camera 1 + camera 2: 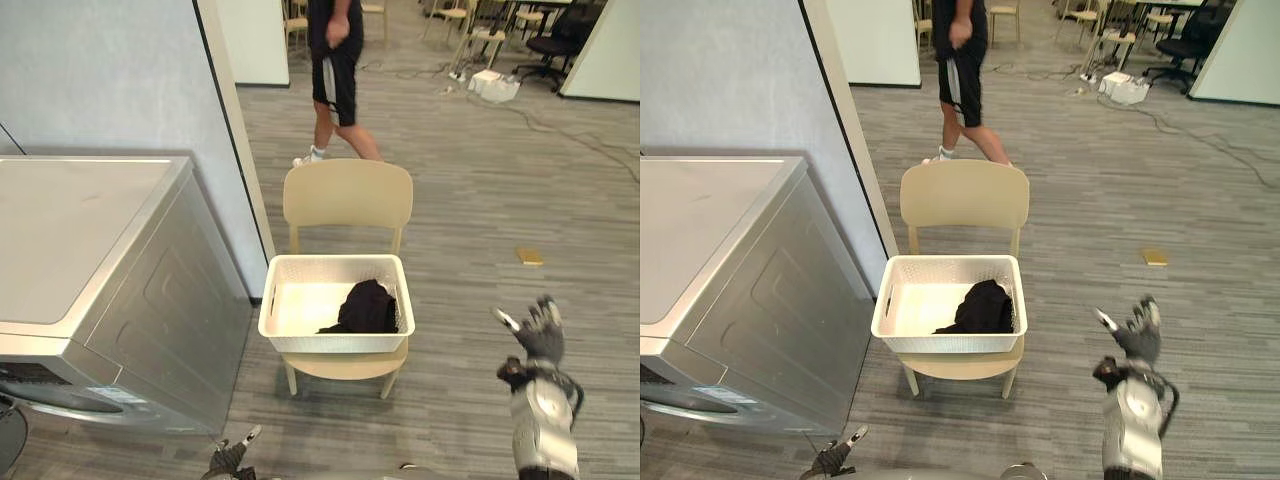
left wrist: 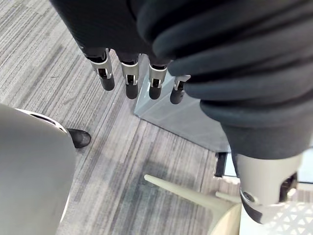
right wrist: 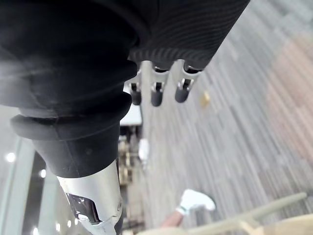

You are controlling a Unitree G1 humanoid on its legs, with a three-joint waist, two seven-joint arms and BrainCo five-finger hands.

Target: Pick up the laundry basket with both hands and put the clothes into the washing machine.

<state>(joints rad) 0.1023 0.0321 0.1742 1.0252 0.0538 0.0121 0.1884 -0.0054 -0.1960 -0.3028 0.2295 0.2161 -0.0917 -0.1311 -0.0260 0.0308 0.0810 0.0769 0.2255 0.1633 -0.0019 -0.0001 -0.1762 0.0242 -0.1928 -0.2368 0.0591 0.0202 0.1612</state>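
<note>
I see the laundry basket (image 1: 335, 343) on the chair (image 1: 347, 195) seat, with the clothes (image 1: 365, 308) in the basket's right half. The washing machine (image 1: 90, 270) stands left of the chair, a person (image 1: 334, 75) behind the chair, and my right hand (image 1: 541, 338) well off to the chair's right.

White laundry basket (image 1: 335, 343) with dark clothes (image 1: 366, 308) sits on a beige chair (image 1: 347, 195) beside the washing machine (image 1: 90, 230)

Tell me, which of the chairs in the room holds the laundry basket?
The plain beige chair beside the washing machine; the white laundry basket sits on its seat. The other chairs stand far behind.
</note>
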